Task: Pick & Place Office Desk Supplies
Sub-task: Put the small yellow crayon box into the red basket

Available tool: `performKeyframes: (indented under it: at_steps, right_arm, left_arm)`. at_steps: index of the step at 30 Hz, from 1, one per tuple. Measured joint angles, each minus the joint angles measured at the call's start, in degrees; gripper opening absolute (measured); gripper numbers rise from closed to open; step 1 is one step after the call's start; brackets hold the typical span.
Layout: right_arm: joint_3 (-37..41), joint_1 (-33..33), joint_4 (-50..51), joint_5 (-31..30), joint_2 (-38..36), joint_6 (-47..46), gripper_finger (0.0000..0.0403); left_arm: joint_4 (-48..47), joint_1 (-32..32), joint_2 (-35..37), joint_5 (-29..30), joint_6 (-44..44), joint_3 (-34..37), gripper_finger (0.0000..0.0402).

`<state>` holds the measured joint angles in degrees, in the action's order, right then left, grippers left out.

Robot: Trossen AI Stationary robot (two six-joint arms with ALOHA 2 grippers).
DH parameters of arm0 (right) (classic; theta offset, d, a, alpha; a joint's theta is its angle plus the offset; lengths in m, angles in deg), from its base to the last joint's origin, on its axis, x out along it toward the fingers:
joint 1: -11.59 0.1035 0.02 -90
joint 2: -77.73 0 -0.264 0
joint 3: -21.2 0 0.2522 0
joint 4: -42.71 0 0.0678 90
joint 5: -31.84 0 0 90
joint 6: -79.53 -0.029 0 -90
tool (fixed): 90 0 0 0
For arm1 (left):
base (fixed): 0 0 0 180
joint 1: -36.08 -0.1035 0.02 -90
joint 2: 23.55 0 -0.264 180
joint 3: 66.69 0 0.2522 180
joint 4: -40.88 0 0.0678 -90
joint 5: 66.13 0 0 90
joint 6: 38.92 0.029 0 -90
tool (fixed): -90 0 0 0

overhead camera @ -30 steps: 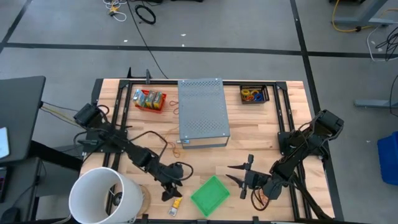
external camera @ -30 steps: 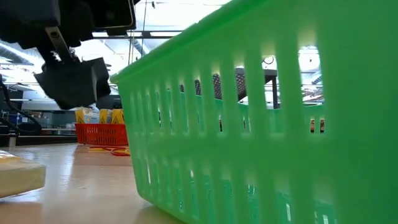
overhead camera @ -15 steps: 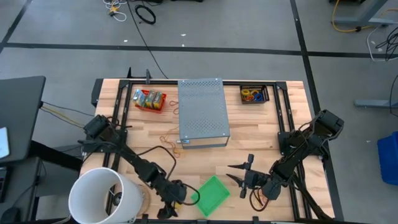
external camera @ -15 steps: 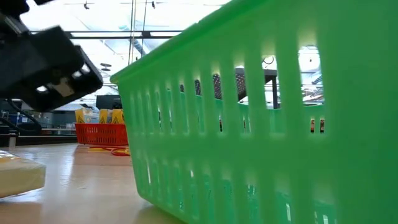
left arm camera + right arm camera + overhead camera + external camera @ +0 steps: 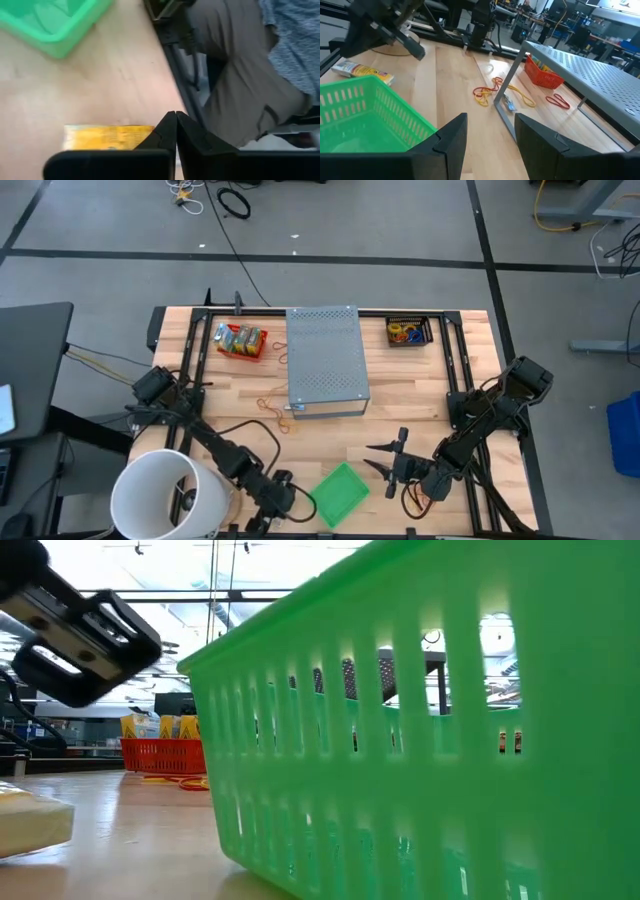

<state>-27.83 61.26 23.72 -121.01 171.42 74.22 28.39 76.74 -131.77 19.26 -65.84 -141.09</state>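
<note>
A yellow packet (image 5: 107, 137) lies flat on the table near its near edge, left of the green basket (image 5: 337, 493). It also shows in the right wrist view (image 5: 362, 71) and the low view (image 5: 30, 825). My left gripper (image 5: 175, 117) is shut with nothing between its fingers. It hangs just above the table beside the packet's end (image 5: 262, 515) and does not appear to touch it. My right gripper (image 5: 490, 135) waits open right of the basket (image 5: 385, 460), pointing at it.
Loose rubber bands (image 5: 490, 92) lie by the grey perforated box (image 5: 325, 358). At the back stand a red basket of packets (image 5: 240, 340) and a black tray of bands (image 5: 408, 332). A white bucket (image 5: 165, 495) is at the near left. A person (image 5: 240, 60) stands at the near edge.
My left gripper has moved toward the table's near edge, over the yellow packet, and has rolled about its own pointing line. The packet, the basket and my right gripper have stayed where they were.
</note>
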Motion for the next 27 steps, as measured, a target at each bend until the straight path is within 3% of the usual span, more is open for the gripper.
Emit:
performKeyframes:
  at_steps: [10, 18, 27]
  right_arm:
    - [0.0, 0.0, 0.0, 0.0, 0.0, 0.1, 0.0172]
    - [0.0, 0.0, 0.0, -1.4, 0.0, 0.2, 0.0172]
    - [0.0, 0.0, 0.0, -1.5, 0.0, 0.2, 0.0172]
  left_arm:
    - [-6.2, -0.2, 0.0, -0.7, 2.2, 0.0, 0.0003]
    - [-9.1, -2.3, 0.0, 2.4, 2.8, 0.0, 0.0002]
    - [-28.2, -6.6, 1.4, 8.5, 1.5, -0.2, 0.0001]
